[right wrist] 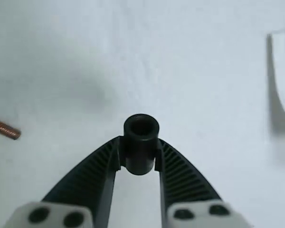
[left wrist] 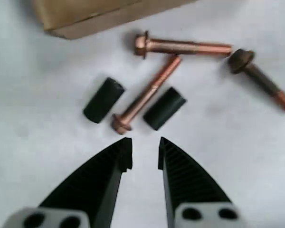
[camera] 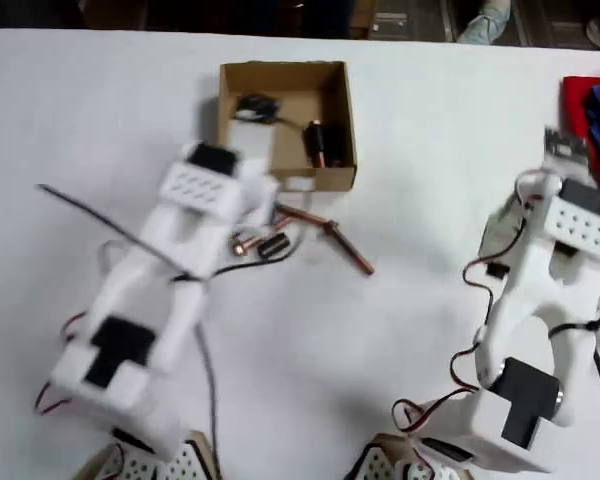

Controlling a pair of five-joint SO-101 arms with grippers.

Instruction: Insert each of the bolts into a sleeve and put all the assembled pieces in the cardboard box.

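Standing of the task: one copper-and-black piece [camera: 315, 143] is judged to be lying in the box already, while three bolts and three sleeves are not yet paired.
White table [camera: 430, 330]: a wide bare surface is seen between the two arms, and its far edge runs behind the box.
Open brown cardboard box [camera: 335, 178]: its near wall is crowded by the loose parts just beside it.
Left gripper [left wrist: 145, 152]: the jaws are held slightly apart with nothing between them, just short of the slanted bolt's head.
Right gripper [right wrist: 138, 149]: a black cylindrical sleeve [right wrist: 140, 137] is pinched, well apart from the pile.
Three copper-coloured flanged bolts [left wrist: 183, 46]: all lie loose, and two appear to touch, tip to shank.
Two black sleeves [left wrist: 103, 99]: these are laid flanking the slanted bolt.
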